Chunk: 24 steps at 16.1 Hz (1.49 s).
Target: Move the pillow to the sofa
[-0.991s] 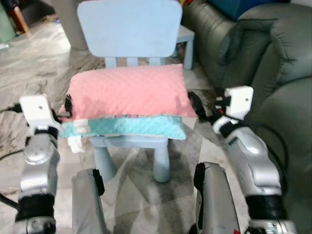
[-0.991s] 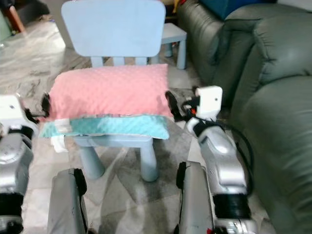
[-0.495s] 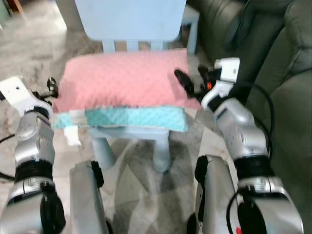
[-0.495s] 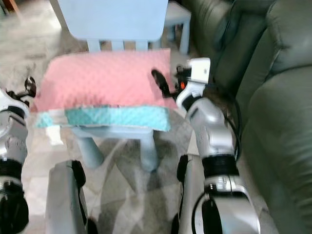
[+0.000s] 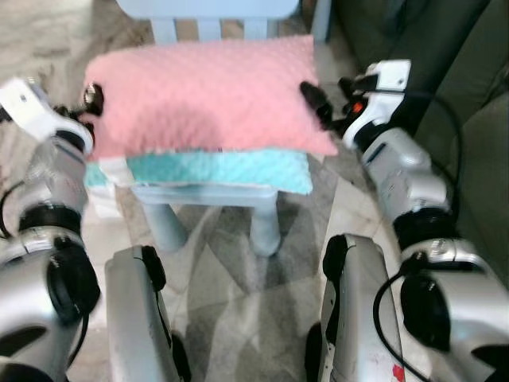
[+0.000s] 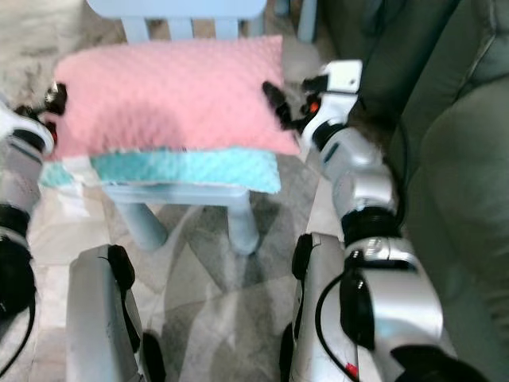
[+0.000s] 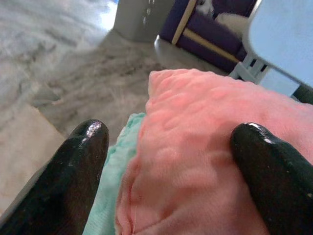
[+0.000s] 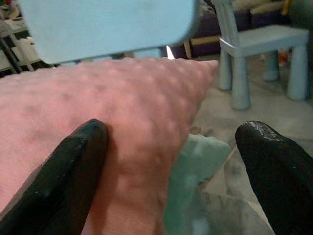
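My left gripper [image 7: 168, 147] and right gripper [image 8: 173, 152], both spread, straddle the pillow's [image 5: 203, 95] nine and three o'clock ends.

Pillow [image 5: 203, 91]: pink cloth w/ raised dots, soft, matt; teal dotted cloth layer [image 5: 223, 169] under it. Chair [image 5: 208, 195]: smooth pale-blue plastic. Gripper fingers [image 7: 80, 161]: glossy black. Arms [image 5: 406, 171]: silver, shiny. Sofa [image 6: 465, 159]: grey-green, leather-like, slight sheen. Floor [image 5: 238, 278]: marbled, polished.

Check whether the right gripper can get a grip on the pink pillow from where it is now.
Probably yes. The right gripper is open at the end of the pink pillow, one finger already on its top, nothing between them.
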Motion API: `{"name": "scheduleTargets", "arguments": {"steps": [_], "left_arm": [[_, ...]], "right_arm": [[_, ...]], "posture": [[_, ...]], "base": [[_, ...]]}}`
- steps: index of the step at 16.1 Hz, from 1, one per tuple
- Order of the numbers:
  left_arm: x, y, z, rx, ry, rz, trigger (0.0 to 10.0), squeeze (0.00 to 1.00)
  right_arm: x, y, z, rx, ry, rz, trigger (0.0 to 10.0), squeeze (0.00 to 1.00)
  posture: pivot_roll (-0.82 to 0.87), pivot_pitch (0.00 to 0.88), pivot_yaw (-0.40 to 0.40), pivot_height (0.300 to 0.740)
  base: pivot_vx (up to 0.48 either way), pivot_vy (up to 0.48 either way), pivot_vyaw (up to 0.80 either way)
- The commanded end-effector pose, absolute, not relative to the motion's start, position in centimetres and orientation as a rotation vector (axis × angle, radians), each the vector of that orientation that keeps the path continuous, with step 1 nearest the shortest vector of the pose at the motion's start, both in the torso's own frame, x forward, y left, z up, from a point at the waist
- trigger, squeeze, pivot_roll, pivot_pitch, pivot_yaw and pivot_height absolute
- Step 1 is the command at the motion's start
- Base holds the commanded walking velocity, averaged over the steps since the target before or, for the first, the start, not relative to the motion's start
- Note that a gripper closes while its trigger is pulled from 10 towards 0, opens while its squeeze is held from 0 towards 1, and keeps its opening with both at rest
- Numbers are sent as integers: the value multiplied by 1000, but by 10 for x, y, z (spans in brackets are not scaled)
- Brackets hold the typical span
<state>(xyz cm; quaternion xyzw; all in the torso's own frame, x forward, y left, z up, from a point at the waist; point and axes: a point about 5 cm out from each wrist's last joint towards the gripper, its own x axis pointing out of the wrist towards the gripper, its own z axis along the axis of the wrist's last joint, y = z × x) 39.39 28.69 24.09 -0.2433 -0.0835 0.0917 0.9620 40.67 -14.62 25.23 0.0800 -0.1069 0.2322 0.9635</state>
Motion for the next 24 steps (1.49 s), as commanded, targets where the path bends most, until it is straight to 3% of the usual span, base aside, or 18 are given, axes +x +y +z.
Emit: {"name": "scheduleTargets", "arguments": {"steps": [1, 3, 10, 11, 12, 15, 20, 24], "left_arm": [[393, 292, 238, -522, -137, 201, 10000, 0], [396, 283, 231, -613, -76, 143, 10000, 0], [402, 253, 222, -714, 68, -85, 10000, 0], [401, 248, 219, -739, 74, -136, 0, 0], [401, 246, 220, -746, 59, -175, 0, 0], [400, 240, 221, -742, 60, -257, 0, 0], [398, 248, 222, -740, 22, -224, 0, 0], [394, 275, 242, -533, -166, -58, 0, 0]], "right_arm": [[408, -147, 253, 173, -216, 477, 10000, 0], [410, -144, 246, 299, -156, 517, 10000, 0], [405, -101, 215, 470, 12, 719, 10000, 0], [402, -89, 213, 480, 18, 766, 7373, 0], [402, -86, 212, 492, 19, 776, 0, 0], [402, -83, 214, 485, 13, 793, 0, 0], [402, -90, 211, 389, -20, 746, 0, 0], [404, -100, 225, 318, -121, 697, 0, 0]], "posture": [[-99, 300, 20, 336], [-99, 306, 20, 336], [-84, 322, 26, 336], [-81, 326, 26, 336], [-81, 326, 26, 336], [-79, 330, 26, 336], [-82, 331, 24, 336], [-83, 326, 22, 336]], "base": [[0, 0, 0], [0, 0, 0], [0, 0, 0], [0, 0, 0], [0, 0, 0], [0, 0, 0], [0, 0, 0], [0, 0, 0]]}}
